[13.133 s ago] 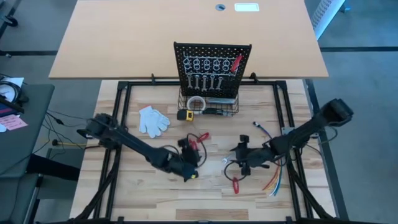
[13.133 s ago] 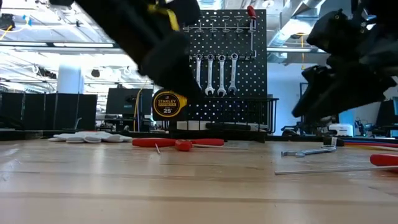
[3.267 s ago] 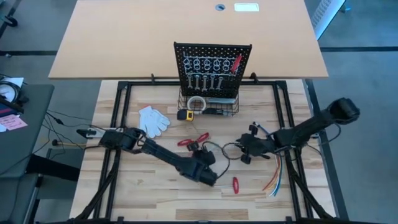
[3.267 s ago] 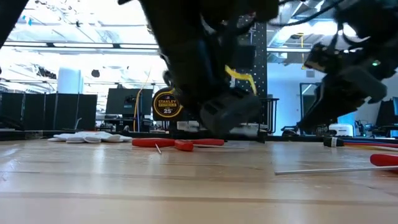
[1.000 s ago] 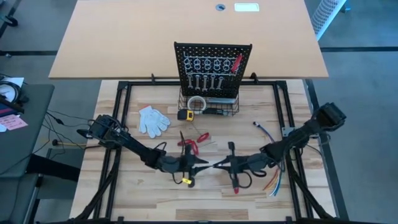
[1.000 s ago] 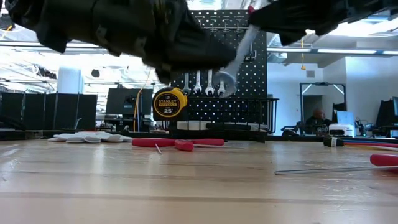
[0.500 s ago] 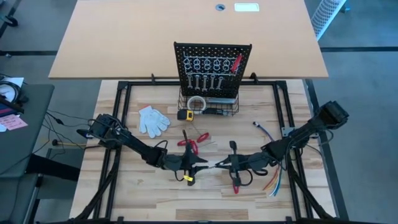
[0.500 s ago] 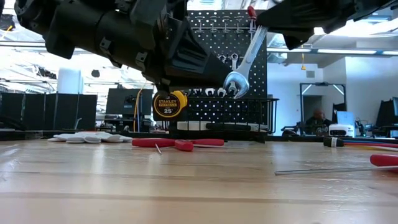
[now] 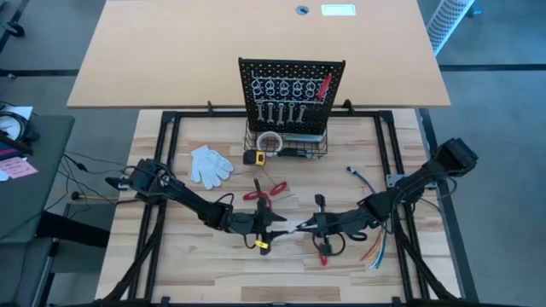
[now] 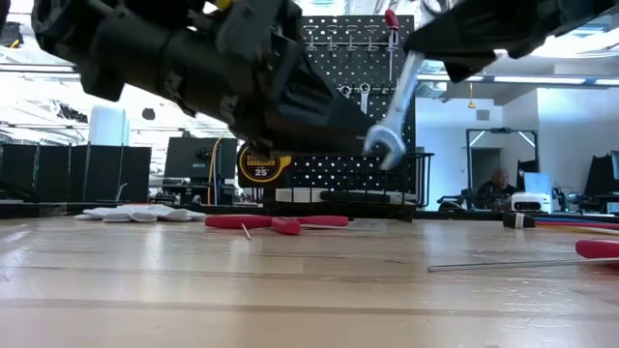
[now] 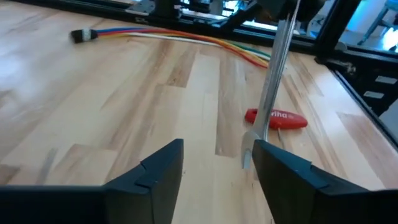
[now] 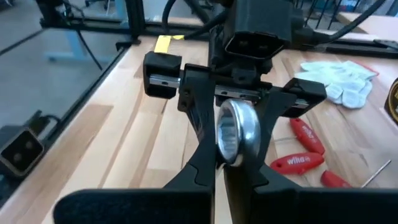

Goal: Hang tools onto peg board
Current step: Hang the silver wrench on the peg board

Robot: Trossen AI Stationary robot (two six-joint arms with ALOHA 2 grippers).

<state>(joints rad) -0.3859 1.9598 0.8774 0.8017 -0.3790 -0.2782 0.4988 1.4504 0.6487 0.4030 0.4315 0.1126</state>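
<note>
Wooden counter [image 9: 188,256], high view: my two arms meet low at the middle. Left gripper [image 9: 275,227] and right gripper [image 9: 309,226] face each other, a slim silver wrench [image 9: 296,227] lying between them, long axis running side to side from one gripper toward the other. Peg board [image 9: 293,77] stands well apart at the far edge, four wrenches and one red tool already hung. White glove [image 9: 210,164] and red-handled hex keys lie between.

Low view: wrench [image 10: 398,106] held off the counter, tilted, open end lowest, upper end gone into the right arm's dark bulk. Left arm close beside it.

Left wrist view: my left jaws stand apart; the wrench's [image 11: 268,102] open end sits just by one finger [image 11: 283,177], not pinched. Red handle [image 11: 275,118] and coloured wires [image 11: 186,38] on the counter beyond.

Right wrist view: my right jaws are clamped together on the wrench, open end [image 12: 237,132] pointing toward the spread left fingers [image 12: 198,112].

Judgement: right arm carries the wrench; it must travel to the board, ring end leading.
</note>
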